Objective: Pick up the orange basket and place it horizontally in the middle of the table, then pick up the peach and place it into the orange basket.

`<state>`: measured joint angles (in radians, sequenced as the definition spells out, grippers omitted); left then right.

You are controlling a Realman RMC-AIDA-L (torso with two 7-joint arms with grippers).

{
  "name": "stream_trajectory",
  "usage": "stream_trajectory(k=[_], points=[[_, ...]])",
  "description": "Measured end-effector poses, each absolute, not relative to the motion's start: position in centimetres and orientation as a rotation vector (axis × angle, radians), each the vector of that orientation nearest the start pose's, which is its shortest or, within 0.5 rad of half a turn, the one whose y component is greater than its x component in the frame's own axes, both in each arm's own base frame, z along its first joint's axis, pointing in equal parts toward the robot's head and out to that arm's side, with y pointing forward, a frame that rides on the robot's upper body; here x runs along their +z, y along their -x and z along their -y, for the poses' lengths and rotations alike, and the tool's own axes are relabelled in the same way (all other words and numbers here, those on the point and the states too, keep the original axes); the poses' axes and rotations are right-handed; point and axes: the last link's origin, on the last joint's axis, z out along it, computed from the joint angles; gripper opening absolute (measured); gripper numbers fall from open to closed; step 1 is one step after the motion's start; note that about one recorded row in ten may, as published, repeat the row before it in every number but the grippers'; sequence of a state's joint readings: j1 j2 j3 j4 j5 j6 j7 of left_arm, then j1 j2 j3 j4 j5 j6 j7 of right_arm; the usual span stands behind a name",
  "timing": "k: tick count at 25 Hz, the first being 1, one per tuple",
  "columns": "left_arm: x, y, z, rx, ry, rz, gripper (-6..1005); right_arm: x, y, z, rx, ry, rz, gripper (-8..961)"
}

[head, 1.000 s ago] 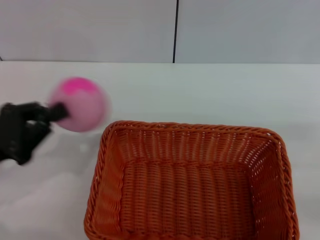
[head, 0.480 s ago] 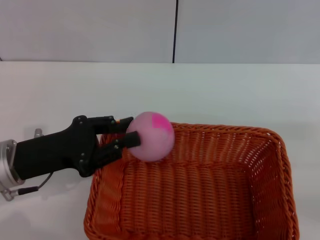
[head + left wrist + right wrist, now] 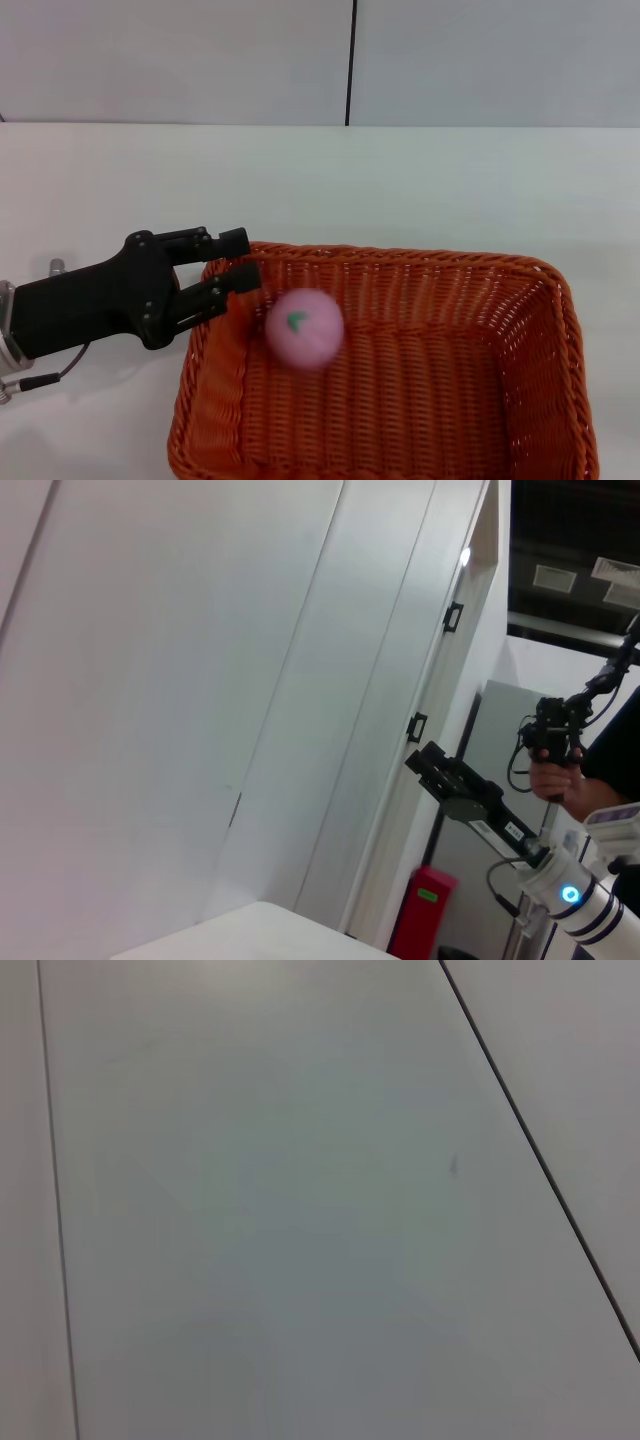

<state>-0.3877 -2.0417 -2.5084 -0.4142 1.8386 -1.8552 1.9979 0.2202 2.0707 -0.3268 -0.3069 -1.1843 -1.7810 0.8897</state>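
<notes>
**Peach Drops Into the Basket**

From the head camera, the orange basket (image 3: 385,365) sits on the white counter (image 3: 400,180), lying long-ways, close to the near edge. The left claw (image 3: 240,272) is right at the basket's left rim. Its fingers are spread apart and hold nothing. The peach (image 3: 304,328) is just past the fingertips, inside the basket, over the left part of it. It looks a bit smeared, so I think it is falling or rolling. I cannot tell if it is touching the basket floor. A small green mark shows on its top.

The left wrist camera looks away from the work. It shows a pale wall, a bit of white surface, and far off the black right claw (image 3: 470,792) and a person's hand (image 3: 552,772) holding a black device. No peach or basket shows here.

The right wrist camera shows only plain grey wall panels. The right claw is seen only in the left wrist view, so that arm seems parked.

The step in hand is the last one: letting the peach go into the basket. Next, the left claw only needs to pull back from the rim without bumping the basket.
</notes>
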Motion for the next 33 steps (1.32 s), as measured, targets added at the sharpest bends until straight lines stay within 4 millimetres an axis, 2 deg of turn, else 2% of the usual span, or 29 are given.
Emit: stream_trajectory(k=[5,8,9,10,12,13,14,15,22,24,33], points=[[0.2,28.3,-25.4,-1.190,2.645,0.617,394,9.4,-34.5,-23.9,1.279,1.509,-0.439,505],[0.6,28.6,-25.6,-1.201,2.575,0.615,394,9.4,-34.5,-23.8,1.277,1.509,-0.441,505],[1.2,29.1,-25.8,-1.221,2.479,0.593,394,9.4,-34.5,-23.8,1.276,1.508,-0.442,505],[1.2,29.1,-25.8,-1.221,2.479,0.593,394,9.4,-34.5,-23.8,1.276,1.508,-0.442,505],[1.9,29.6,-25.8,-1.256,2.337,0.545,395,9.3,-34.6,-23.7,1.277,1.507,-0.444,506],[1.9,29.6,-25.8,-1.256,2.337,0.545,395,9.3,-34.6,-23.7,1.277,1.507,-0.446,506],[2.2,29.8,-25.7,-1.275,2.263,0.524,395,9.3,-34.6,-23.7,1.278,1.506,-0.448,506],[3.1,30.4,-25.6,-1.313,2.057,0.472,395,9.3,-34.6,-23.7,1.278,1.506,-0.448,505],[4.7,31.9,-25.0,-1.269,1.598,0.356,396,9.2,-34.6,-23.7,1.281,1.502,-0.452,505],[4.9,32.3,-24.6,-1.231,1.524,0.344,397,9.3,-34.7,-23.6,1.281,1.488,-0.453,505],[5.7,33.8,-23.3,-1.173,1.394,0.365,398,9.7,-35.3,-23.0,1.276,1.430,-0.462,505]])
